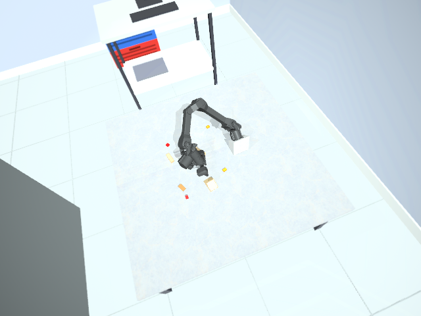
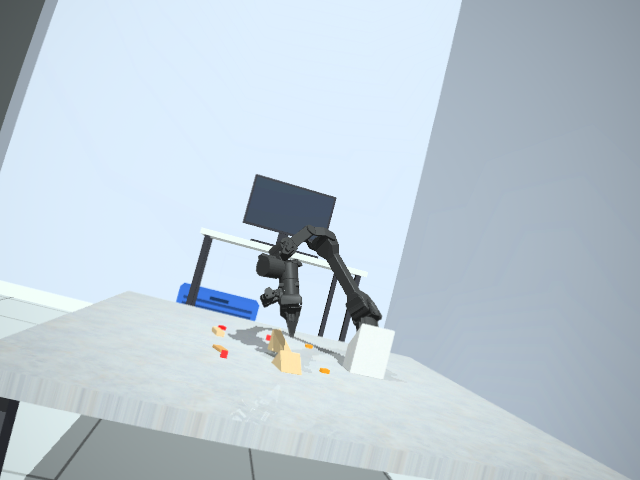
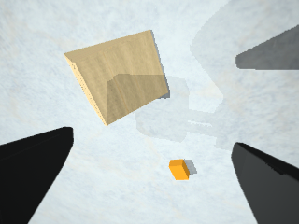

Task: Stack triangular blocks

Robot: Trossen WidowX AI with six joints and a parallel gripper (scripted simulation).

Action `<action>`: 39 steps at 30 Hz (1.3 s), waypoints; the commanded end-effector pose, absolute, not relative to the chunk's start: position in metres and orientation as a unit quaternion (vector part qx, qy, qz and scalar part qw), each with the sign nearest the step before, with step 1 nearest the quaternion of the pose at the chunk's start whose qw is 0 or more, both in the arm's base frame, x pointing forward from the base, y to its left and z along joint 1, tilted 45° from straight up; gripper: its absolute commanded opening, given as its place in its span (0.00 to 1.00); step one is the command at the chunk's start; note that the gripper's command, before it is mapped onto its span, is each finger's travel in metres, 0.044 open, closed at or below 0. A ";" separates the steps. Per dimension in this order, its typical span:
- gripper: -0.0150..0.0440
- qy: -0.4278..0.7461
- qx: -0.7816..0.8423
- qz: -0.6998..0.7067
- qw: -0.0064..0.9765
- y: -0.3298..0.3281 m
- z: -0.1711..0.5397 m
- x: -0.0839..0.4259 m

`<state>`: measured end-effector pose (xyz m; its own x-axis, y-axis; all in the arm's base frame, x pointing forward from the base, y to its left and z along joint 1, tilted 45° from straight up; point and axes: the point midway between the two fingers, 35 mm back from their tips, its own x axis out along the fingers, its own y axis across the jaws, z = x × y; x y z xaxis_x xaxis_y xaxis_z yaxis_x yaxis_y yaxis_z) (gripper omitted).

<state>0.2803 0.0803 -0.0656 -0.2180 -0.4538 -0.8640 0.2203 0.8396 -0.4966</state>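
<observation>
One tan triangular block rests on the table at the front, a sloped face showing. The other triangular block stands behind it, apart from it, and is mostly hidden under the arm in the top view. One triangular block shows at the upper left of the wrist view, outside the fingers; I cannot tell which of the two it is. My gripper is open and empty, pointing down above the table behind the front block. Its fingertips are hidden in the top view.
A white box stands by the arm's base. Small orange pieces, red pieces, a tan piece and a flat orange piece lie around the blocks.
</observation>
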 end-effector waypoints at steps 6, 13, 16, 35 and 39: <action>1.00 0.554 0.440 -0.487 0.512 0.059 -0.054 0.293; 1.00 0.554 0.440 -0.487 0.512 0.059 -0.054 0.293; 1.00 0.554 0.440 -0.487 0.512 0.059 -0.054 0.293; 1.00 0.554 0.440 -0.487 0.512 0.059 -0.149 0.284; 1.00 0.554 0.440 -0.487 0.512 0.059 -0.154 0.282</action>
